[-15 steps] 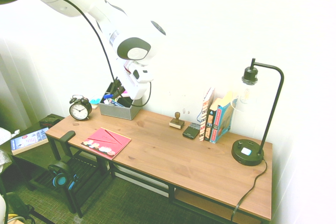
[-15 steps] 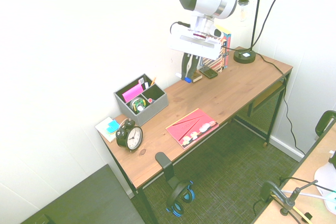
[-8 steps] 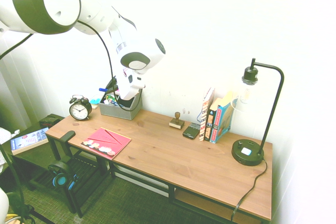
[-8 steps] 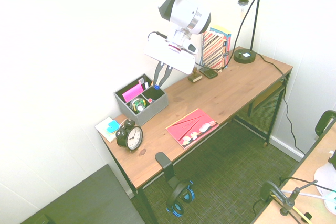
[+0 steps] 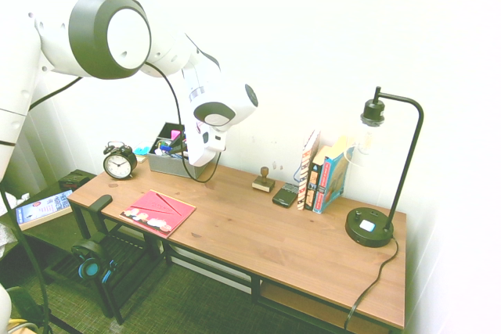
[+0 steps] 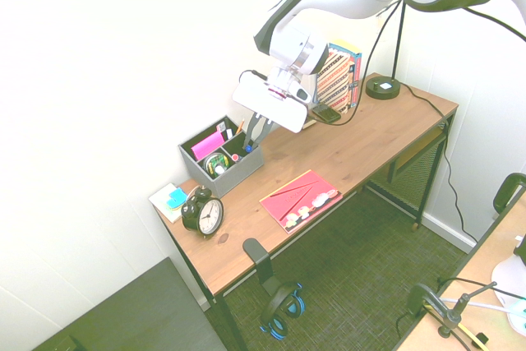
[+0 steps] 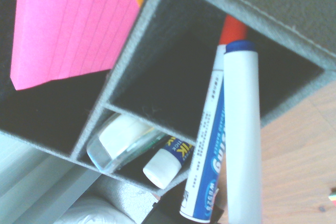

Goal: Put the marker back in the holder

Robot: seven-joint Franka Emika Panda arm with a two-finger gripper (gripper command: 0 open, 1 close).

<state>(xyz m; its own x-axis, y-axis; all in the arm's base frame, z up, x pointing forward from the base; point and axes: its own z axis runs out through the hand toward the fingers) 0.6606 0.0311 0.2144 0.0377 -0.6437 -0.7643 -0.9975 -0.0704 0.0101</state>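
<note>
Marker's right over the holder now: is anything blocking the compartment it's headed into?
Nothing visible blocks it. The marker, held in the shut gripper, points into the holder's dark compartment. A red-tipped pen already leans there against one wall, leaving most of the compartment open.

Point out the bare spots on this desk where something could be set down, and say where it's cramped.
The desk has bare wood between the pink booklet and the lamp, in front of the books. It is cramped at the far corner: the clock, the holder and the hand, shut on the marker.
</note>
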